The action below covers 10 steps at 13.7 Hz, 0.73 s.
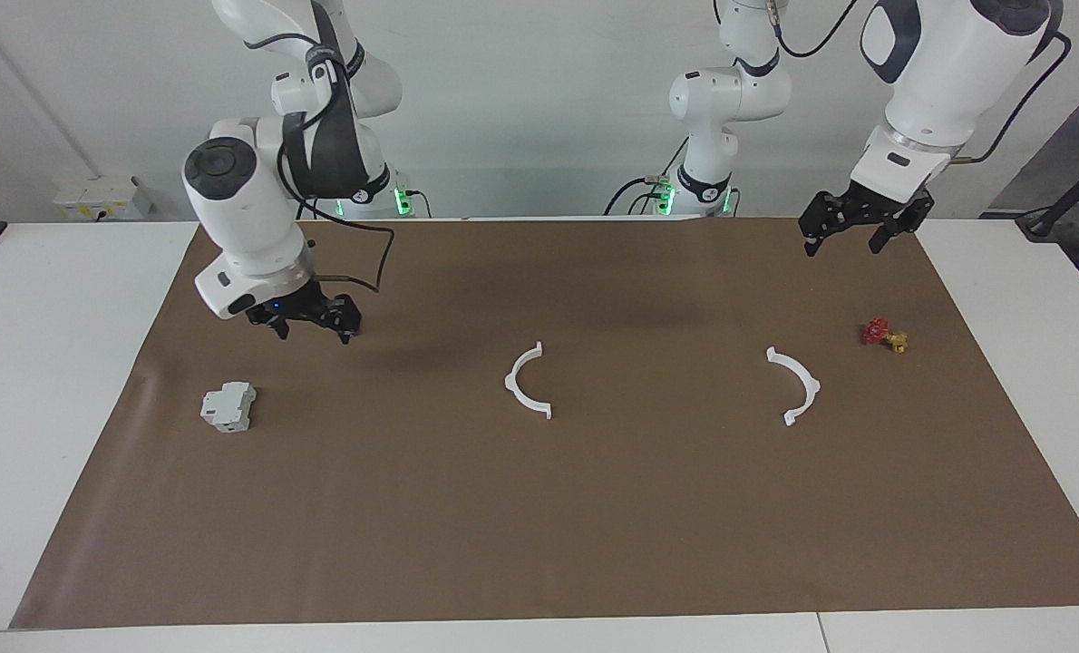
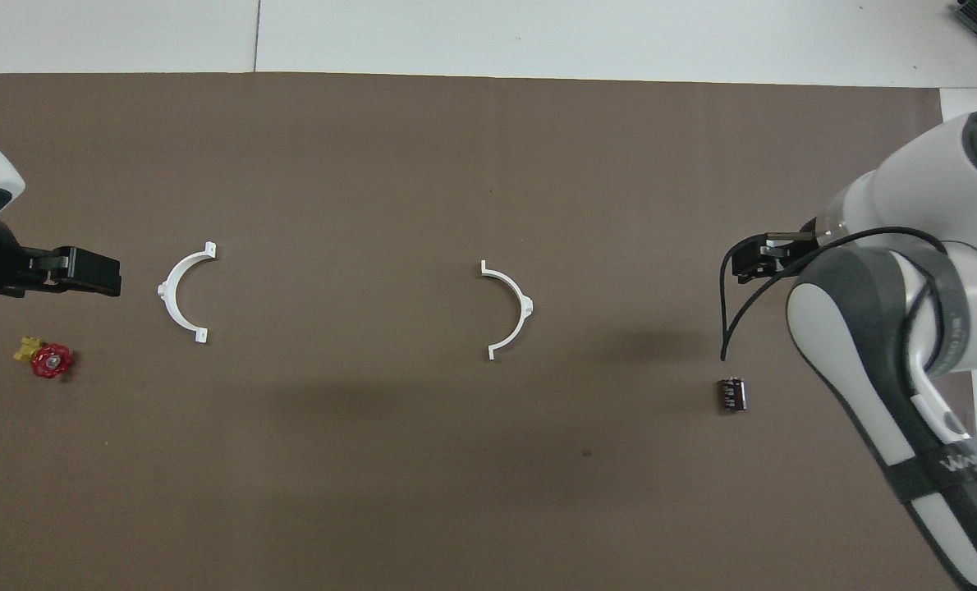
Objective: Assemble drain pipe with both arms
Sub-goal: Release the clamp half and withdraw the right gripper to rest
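Observation:
The drain pipe lies as two separate white half-ring arcs on the brown mat. One arc (image 1: 529, 381) (image 2: 513, 308) is at the middle of the table. The other arc (image 1: 798, 385) (image 2: 181, 291) lies toward the left arm's end. My left gripper (image 1: 846, 245) (image 2: 86, 272) is open and empty, raised over the mat at the left arm's end and apart from both arcs. My right gripper (image 1: 315, 331) (image 2: 755, 258) is open and empty, raised over the mat at the right arm's end and well apart from the middle arc.
A small red and yellow valve (image 1: 884, 335) (image 2: 49, 359) lies near the left gripper. A grey-white boxy block (image 1: 228, 405) sits at the right arm's end. A small dark ribbed part (image 2: 732, 394) lies by the right gripper. The brown mat (image 1: 539, 544) covers the white table.

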Motion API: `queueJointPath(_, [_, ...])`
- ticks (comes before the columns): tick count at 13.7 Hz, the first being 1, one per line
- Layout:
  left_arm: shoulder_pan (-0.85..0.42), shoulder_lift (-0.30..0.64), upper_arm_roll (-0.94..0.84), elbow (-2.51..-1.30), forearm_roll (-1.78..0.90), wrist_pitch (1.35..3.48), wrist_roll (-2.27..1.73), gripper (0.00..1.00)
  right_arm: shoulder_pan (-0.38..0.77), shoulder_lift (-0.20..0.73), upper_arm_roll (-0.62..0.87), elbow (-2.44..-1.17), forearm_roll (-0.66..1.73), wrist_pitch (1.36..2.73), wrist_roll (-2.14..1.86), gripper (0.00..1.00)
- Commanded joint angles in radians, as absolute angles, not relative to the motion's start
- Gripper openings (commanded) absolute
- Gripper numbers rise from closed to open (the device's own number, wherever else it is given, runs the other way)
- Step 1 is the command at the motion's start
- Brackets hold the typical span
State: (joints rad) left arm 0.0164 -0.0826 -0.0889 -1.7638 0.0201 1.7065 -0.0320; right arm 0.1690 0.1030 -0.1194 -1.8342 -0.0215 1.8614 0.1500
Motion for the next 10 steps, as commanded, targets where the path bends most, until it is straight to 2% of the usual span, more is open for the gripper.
queueJointPath(1, [0.048, -0.189, -0.095, -2.011, 0.005, 1.947, -0.060, 1.00, 0.088, 0.034, -0.104, -1.855, -0.017, 1.807, 0.042, 1.00])
queueJointPath(3, [0.052, -0.146, -0.094, -2.046, 0.005, 2.043, -0.129, 1.00, 0.052, -0.001, -0.106, -1.842, -0.017, 1.775, 0.018, 1.00])
queueJointPath(6, [0.061, -0.059, -0.094, -2.098, 0.005, 2.175, -0.210, 1.00, 0.051, 0.005, -0.107, -1.703, -0.018, 1.646, 0.018, 1.00])
queueJointPath(10, [0.086, -0.005, -0.094, -2.193, 0.005, 2.350, -0.241, 1.00, 0.054, -0.003, -0.103, -1.556, -0.037, 1.473, 0.017, 1.00])
